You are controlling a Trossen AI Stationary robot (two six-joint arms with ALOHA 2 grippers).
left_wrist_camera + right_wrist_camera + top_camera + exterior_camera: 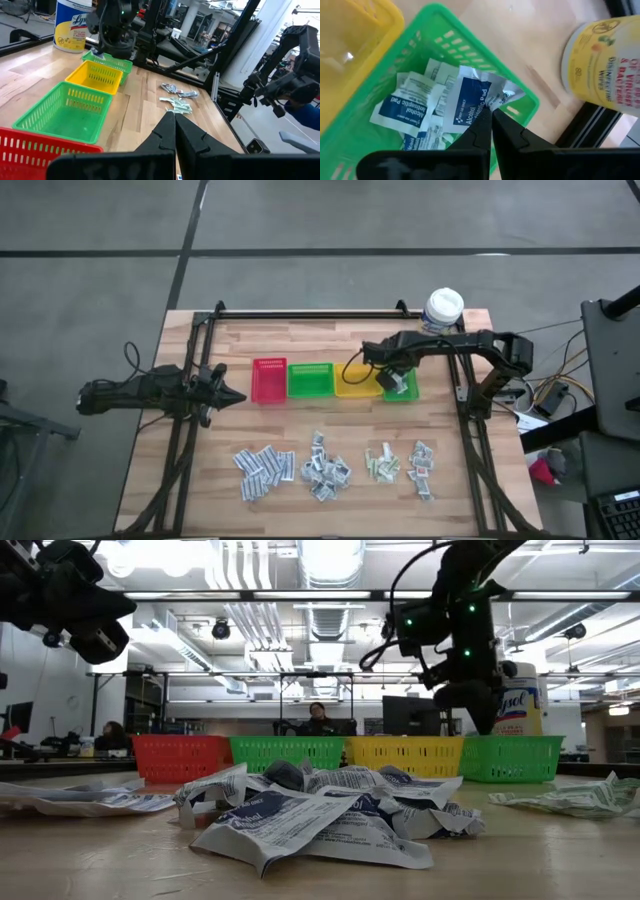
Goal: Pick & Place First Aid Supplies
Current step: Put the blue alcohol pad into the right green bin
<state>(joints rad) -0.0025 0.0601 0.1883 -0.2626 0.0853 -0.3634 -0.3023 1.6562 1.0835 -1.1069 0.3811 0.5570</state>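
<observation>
My right gripper (400,383) hangs over the right-hand green bin (410,392) and points steeply down, shut on a white-blue sachet (470,105). More white-blue sachets (402,107) lie on that bin's floor. Several piles of first aid supplies (325,470) lie flat on the table's near half. They also fill the front of the low view as first aid supplies (320,810). My left gripper (232,395) waits shut at the table's left, roughly level, holding nothing. My right gripper pinches the sachet by its crumpled edge (487,102) between the two fingertips, coming from above and slanting down. The sachet hangs over the green bin's rim (520,95), above the sachets lying inside.
A red bin (269,380), a green bin (310,380) and a yellow bin (357,380) stand in a row left of the right-hand green one. A yellow wipes tub (443,310) stands at the far right. Black frame rails (470,430) run along the table's sides.
</observation>
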